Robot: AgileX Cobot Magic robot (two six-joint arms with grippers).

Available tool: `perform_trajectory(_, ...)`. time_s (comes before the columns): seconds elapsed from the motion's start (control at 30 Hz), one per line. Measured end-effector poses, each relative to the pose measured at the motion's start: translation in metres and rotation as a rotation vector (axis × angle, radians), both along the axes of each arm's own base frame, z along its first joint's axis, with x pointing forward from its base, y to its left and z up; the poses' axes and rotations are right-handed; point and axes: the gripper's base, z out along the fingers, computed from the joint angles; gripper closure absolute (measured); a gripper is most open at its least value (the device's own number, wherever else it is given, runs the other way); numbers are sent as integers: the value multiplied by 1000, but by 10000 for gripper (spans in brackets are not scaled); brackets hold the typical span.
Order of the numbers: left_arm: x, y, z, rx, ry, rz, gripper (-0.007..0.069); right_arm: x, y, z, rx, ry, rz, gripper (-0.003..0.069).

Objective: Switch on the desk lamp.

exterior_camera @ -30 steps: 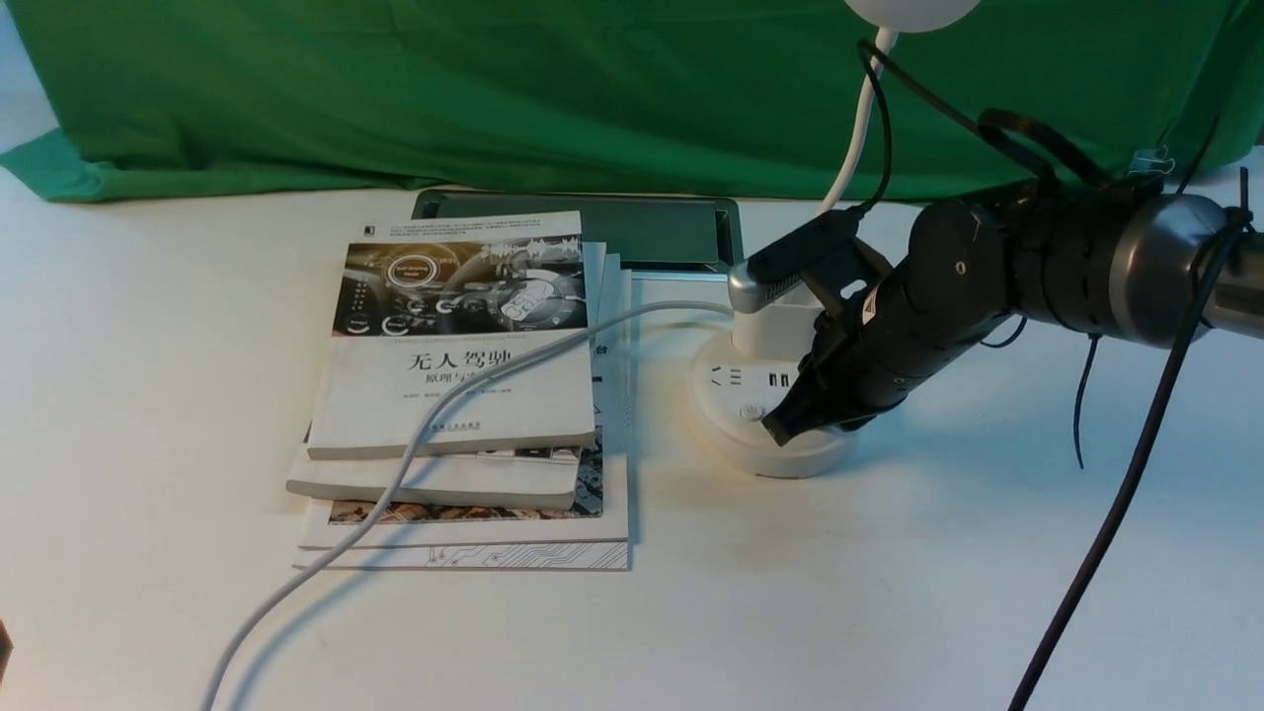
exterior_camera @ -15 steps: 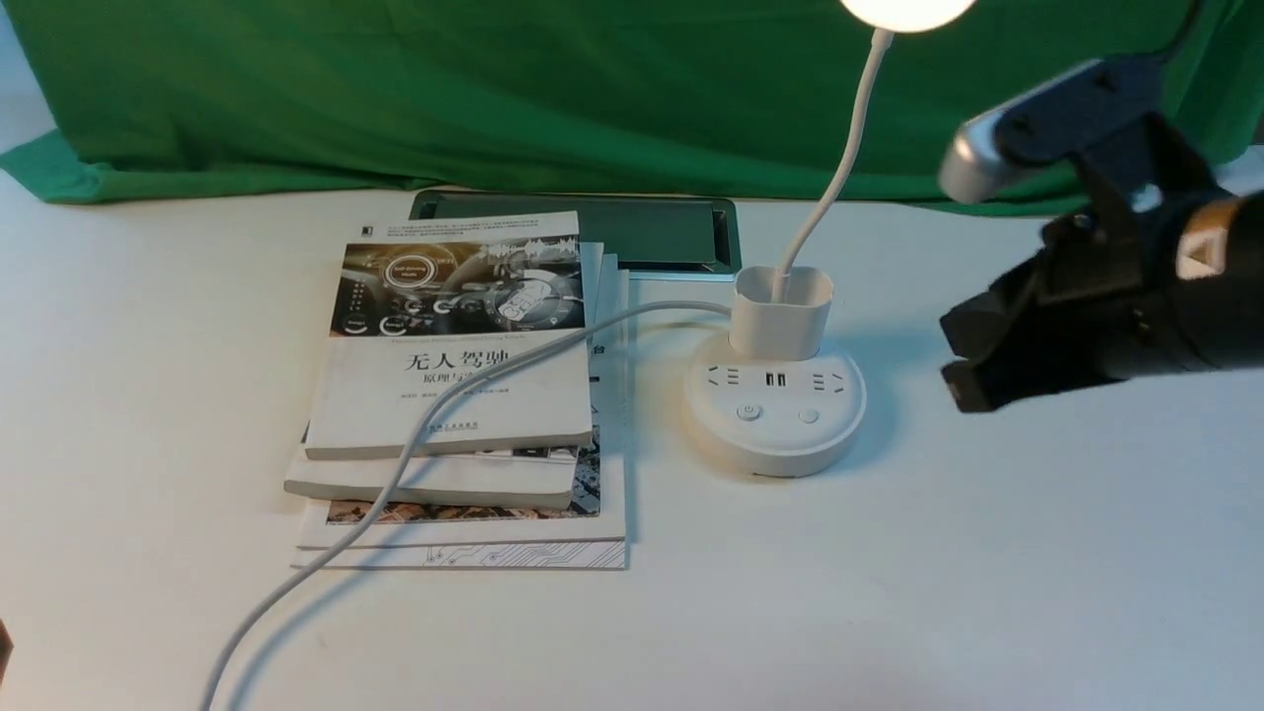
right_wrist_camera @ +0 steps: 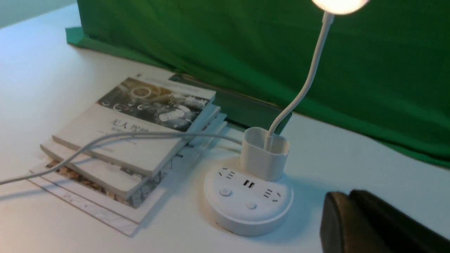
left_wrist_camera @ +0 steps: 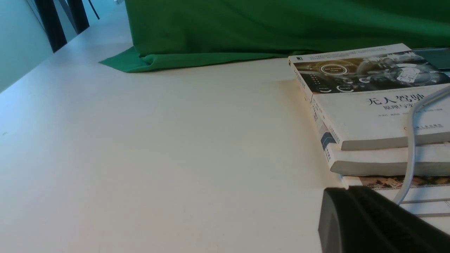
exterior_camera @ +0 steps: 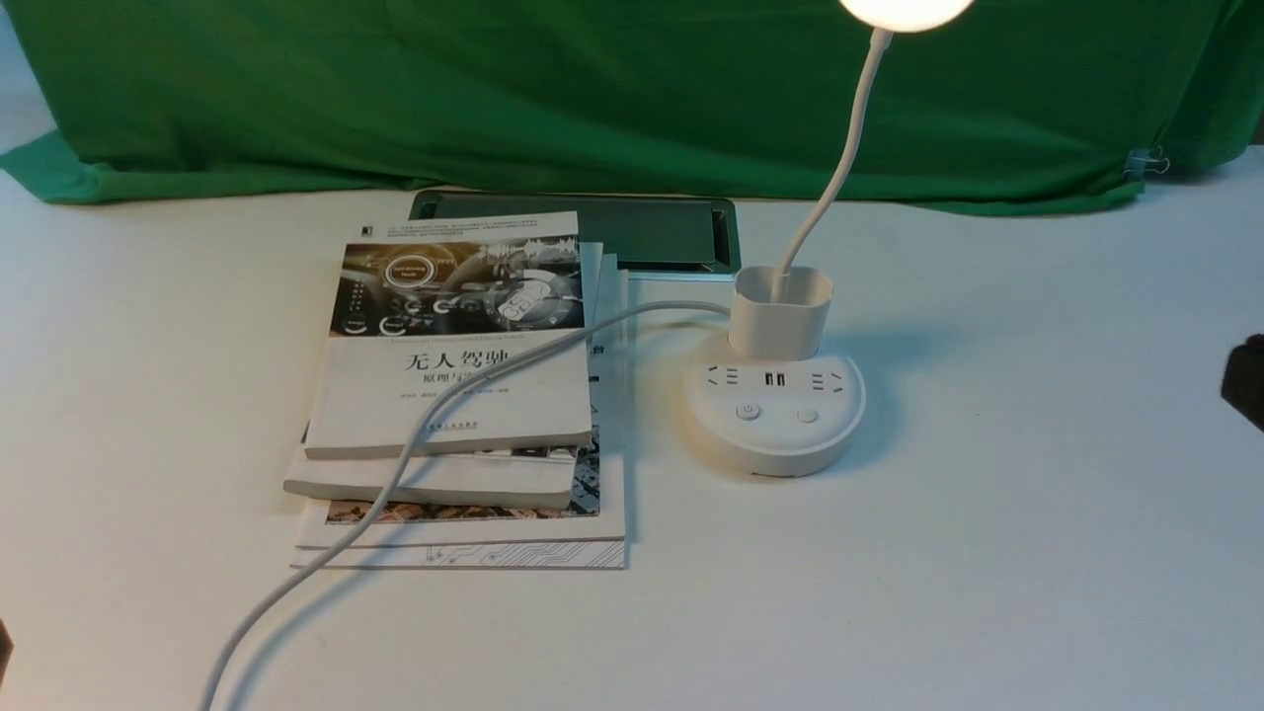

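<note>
Nearest the robot, only a dark sliver of the right hand (exterior_camera: pixel 1246 393) shows at the right edge of the worktop (exterior_camera: pixel 889 592), well apart from the desk lamp (exterior_camera: pixel 773 439). This hand is clenched. Whether the left hand (left_wrist_camera: pixel 369 221), which shows as a dark shape low beside the stack of books (exterior_camera: pixel 375 405), is released or clenched I cannot tell. A pale cable (left_wrist_camera: pixel 409 147) runs from the near left edge up over the top book to the lamp's round base. The lamp stands just right of the books, with two buttons (exterior_camera: pixel 749 412) on the base's near side. Behind them rises the cup-shaped holder (exterior_camera: pixel 780 316), and the thin gooseneck (exterior_camera: pixel 839 168) curves up to a glowing head (exterior_camera: pixel 904 10). A dark panel (exterior_camera: pixel 642 232) lies behind the books, and green cloth (exterior_camera: pixel 494 99) hangs at the back.
</note>
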Motion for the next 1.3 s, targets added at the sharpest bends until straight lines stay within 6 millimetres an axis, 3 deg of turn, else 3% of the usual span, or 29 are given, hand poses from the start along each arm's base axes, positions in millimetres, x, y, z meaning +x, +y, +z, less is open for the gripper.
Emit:
perform_trajectory(0.13, 0, 0, 0, 0, 0, 0, 603, -26, -14, -17, 32, -77, -2, 564)
perform_trajectory(0.23, 0, 0, 0, 0, 0, 0, 603, -34, -18, -30, 66, -147, -9, 561)
perform_trajectory(0.33, 0, 0, 0, 0, 0, 0, 603, -36, -22, -56, 109, -236, -40, 554)
perform_trajectory(0.47, 0, 0, 0, 0, 0, 0, 603, -38, -33, -94, 128, -251, -178, 550)
perform_trajectory(0.67, 0, 0, 0, 0, 0, 0, 603, -43, -50, -123, 132, -197, -418, 538)
perform_trajectory(0.8, 0, 0, 0, 0, 0, 0, 603, -46, -55, -127, 142, -195, -495, 528)
perform_trajectory(1.0, 0, 0, 0, 0, 0, 0, 603, -47, -56, -142, 112, -46, -532, 509)
perform_trajectory(1.3, 0, 0, 0, 0, 0, 0, 603, -48, -56, -144, 108, -29, -533, 477)
